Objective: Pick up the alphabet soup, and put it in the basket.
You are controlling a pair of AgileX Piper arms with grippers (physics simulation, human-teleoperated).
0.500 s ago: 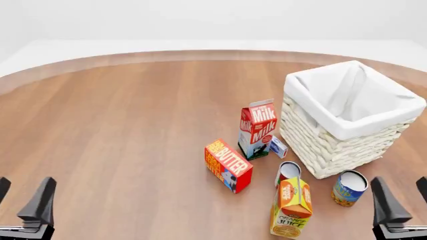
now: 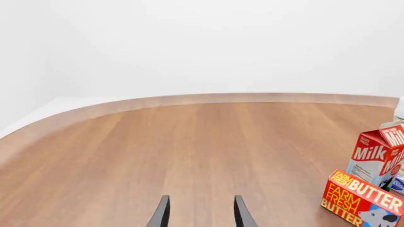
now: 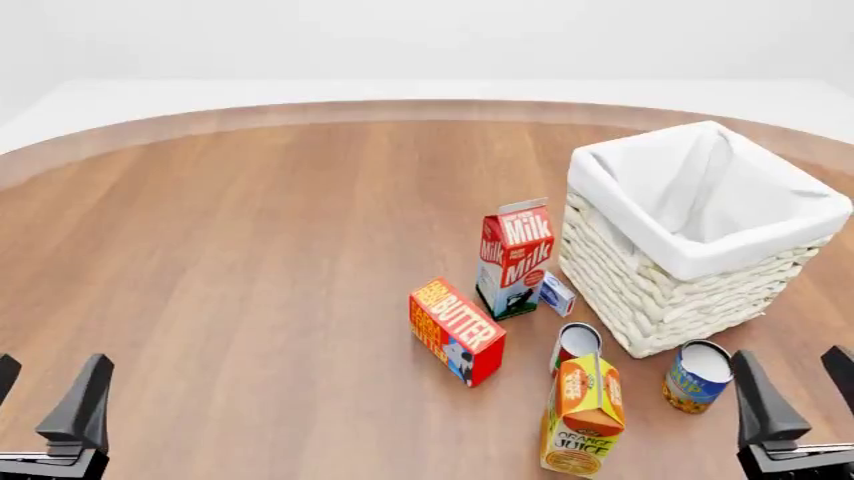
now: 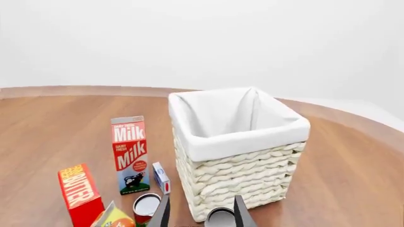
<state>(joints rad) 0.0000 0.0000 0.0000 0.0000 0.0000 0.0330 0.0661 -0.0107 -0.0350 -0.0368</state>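
Observation:
The alphabet soup [image 3: 698, 377], a short can with a blue and yellow label and a pale top, stands at the near front corner of the basket [image 3: 667, 290]. In the right wrist view only its pale top [image 4: 220, 217] shows, low between the fingers, in front of the basket [image 4: 240, 175]. The cream wicker basket with white cloth lining stands upright at the right of the table. My right gripper [image 3: 798, 395] is open, just right of and nearer than the can. Far off at the near left, my left gripper [image 3: 47, 395] hangs open and holds nothing; its open fingers [image 2: 162, 213] point over bare wood.
A milk carton [image 3: 514, 258], a small blue-white box [image 3: 557, 294], a red butter box [image 3: 457, 331], a red-and-white can [image 3: 577, 345] and an orange juice carton [image 3: 583, 415] stand left of the soup. The table's curved far edge [image 3: 400, 108] runs across the back.
My right gripper has shifted slightly left toward the soup can. The left gripper and all objects stay where they were.

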